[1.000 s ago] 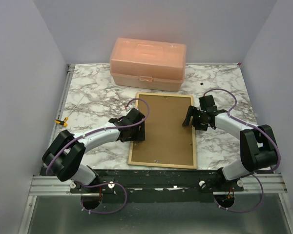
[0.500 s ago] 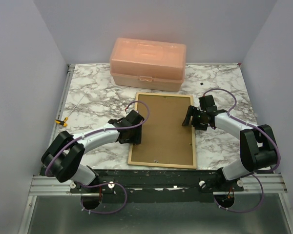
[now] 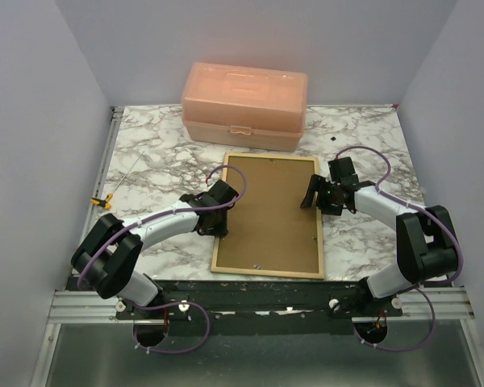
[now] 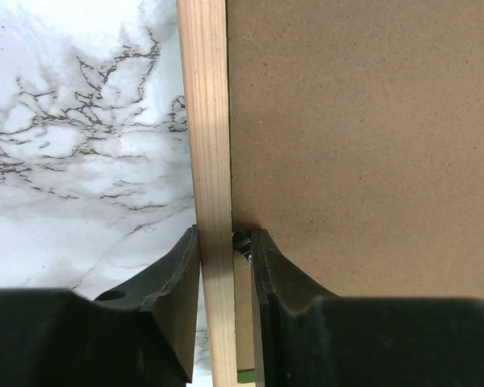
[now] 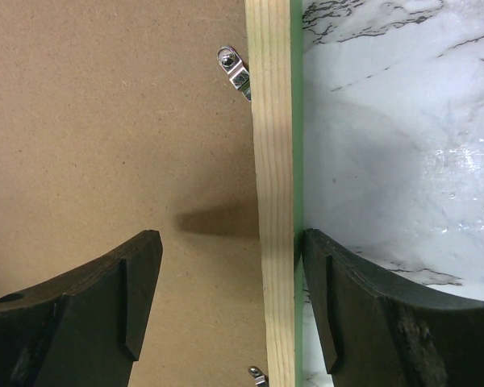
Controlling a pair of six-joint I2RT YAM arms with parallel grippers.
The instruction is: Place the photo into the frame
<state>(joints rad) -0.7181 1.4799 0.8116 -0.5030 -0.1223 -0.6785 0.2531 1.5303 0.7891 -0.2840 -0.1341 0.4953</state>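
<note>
The frame (image 3: pixel 268 274) lies face down on the marble table, pale wood back up, with the brown backing board (image 3: pixel 270 214) inside it. No photo is in view. My left gripper (image 3: pixel 221 218) is at the frame's left rail (image 4: pixel 203 121). Its jaws are shut on that rail: one finger rests on the wood's outer side, the other presses a small metal clip (image 4: pixel 242 242) on the inner side. My right gripper (image 3: pixel 313 193) stands open astride the right rail (image 5: pixel 273 121), its outer finger close to the green edge (image 5: pixel 298 121), its inner finger over the board.
A peach plastic box (image 3: pixel 244 105) stands shut at the back of the table, just behind the frame. A thin rod with a yellow tip (image 3: pixel 105 198) lies at the left edge. Small metal clips (image 5: pixel 234 71) sit along the right rail's inner side.
My left gripper's jaws have narrowed from wide open onto the frame's left rail, and the gripper has shifted slightly left. The right arm and the frame have not moved.
</note>
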